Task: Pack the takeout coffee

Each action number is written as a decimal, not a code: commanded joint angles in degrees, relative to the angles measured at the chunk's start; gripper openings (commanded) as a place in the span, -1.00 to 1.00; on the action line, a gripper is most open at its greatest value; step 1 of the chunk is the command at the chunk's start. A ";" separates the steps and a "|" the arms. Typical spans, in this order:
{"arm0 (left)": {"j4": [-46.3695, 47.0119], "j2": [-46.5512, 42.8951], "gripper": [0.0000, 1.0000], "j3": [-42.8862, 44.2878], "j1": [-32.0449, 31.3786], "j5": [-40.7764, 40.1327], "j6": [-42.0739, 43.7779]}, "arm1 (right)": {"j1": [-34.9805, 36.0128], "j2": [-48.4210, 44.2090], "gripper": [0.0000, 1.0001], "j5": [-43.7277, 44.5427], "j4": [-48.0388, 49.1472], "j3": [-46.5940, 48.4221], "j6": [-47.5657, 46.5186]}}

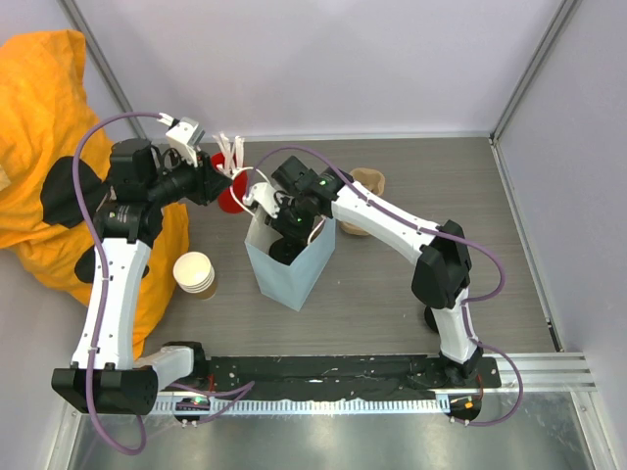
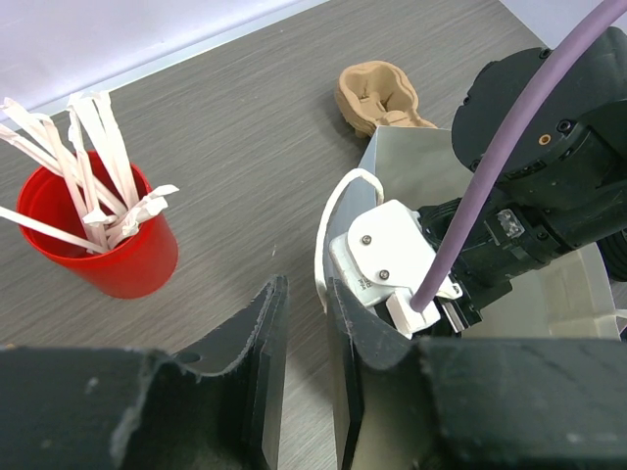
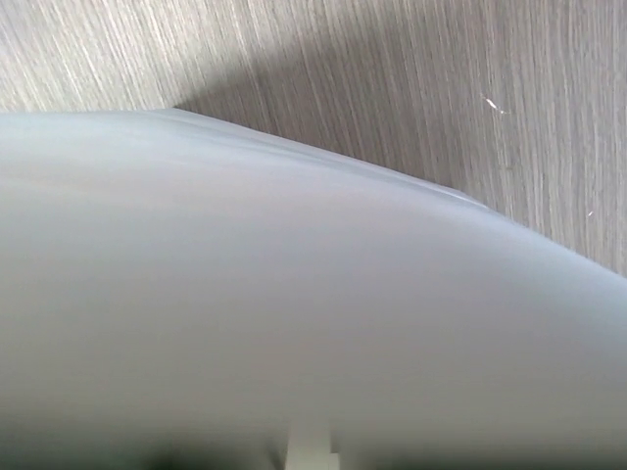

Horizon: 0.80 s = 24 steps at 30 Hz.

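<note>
Your right jaws were hidden down inside the pale blue paper bag (image 1: 294, 276), grip impossible to tell, the coffee's black lid in view; left jaws stood narrow, empty, beside its rim.

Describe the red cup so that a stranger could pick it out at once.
Start at the pale blue paper bag standing open in the middle of the table. Just beyond its far left corner stands the red cup. It is the only red thing there and bristles with white paper-wrapped sticks, unlike the cream stack of paper cups at the bag's near left.
</note>
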 commanded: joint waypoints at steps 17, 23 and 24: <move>2.33 -1.57 -0.43 0.18 0.84 1.37 -0.66 | 1.00 -2.62 0.16 2.36 -5.35 1.41 -1.85; 2.33 -1.66 -0.40 0.19 0.93 1.37 -0.75 | 1.00 -3.59 0.55 1.74 -7.81 5.27 -2.38; 2.33 -1.58 -0.39 0.18 0.93 1.37 -0.75 | 1.00 -3.59 0.57 1.39 -8.25 5.90 -2.73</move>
